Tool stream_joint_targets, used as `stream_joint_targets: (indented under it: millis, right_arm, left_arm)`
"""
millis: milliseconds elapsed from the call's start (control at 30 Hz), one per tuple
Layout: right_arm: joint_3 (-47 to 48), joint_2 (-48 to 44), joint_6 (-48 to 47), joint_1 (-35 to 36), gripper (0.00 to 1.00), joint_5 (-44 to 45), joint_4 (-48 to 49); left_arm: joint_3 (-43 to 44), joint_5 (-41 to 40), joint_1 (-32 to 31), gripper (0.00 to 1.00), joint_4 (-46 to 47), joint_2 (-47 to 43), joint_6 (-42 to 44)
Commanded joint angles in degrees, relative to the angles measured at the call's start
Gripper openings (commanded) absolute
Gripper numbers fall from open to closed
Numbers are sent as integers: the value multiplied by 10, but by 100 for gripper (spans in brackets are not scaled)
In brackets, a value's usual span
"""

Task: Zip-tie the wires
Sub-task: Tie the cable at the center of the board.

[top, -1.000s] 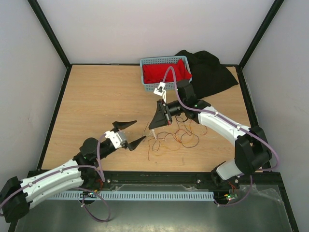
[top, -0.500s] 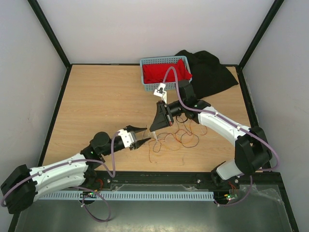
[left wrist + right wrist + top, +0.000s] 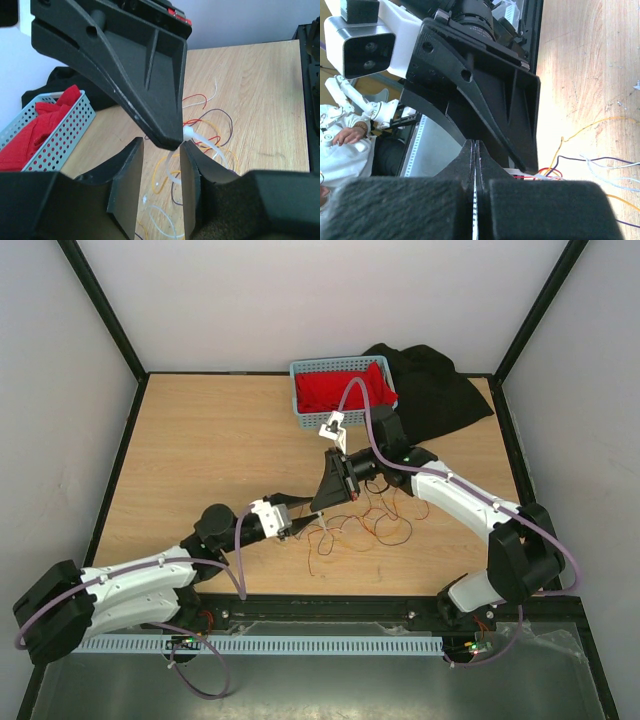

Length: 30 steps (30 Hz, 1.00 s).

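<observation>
Whitish plastic zip tie [image 3: 189, 133]: over thin curly wires [image 3: 360, 528].
Right tool [image 3: 474, 150]: closed, apparently pinching it.
Left tool [image 3: 161, 150]: we see it half-parted.

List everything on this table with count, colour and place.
Wooden table: one, light brown, under everything.
Perforated plastic basket: one, pale blue, far edge.
Red fabric: one, red, inside basket.
Black cloth: one, black, right of basket.
Thin curly wires: several, dark, red, orange, centre-front.
Plastic zip tie: one, whitish, above the wires.
Right gripper: one, black, shut on zip tie.
Left gripper: one, black, open, at zip tie.
</observation>
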Motion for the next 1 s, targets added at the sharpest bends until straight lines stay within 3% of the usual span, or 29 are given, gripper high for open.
stream_joint_targets:
  millis: [0, 300, 667, 967]
  right_arm:
    - [0, -20, 4, 1, 0, 9, 25]
    - [-4, -17, 58, -5, 0, 27, 92]
    - [29, -15, 68, -26, 0, 123, 78]
    - [70, -1, 48, -26, 0, 180, 38]
  left_arm:
    - [25, 22, 3, 34, 53, 14, -11]
    - [18, 34, 3, 1, 60, 10, -29]
    - [-19, 13, 0, 0, 41, -13, -52]
    - [-19, -11, -41, 0, 25, 18, -47]
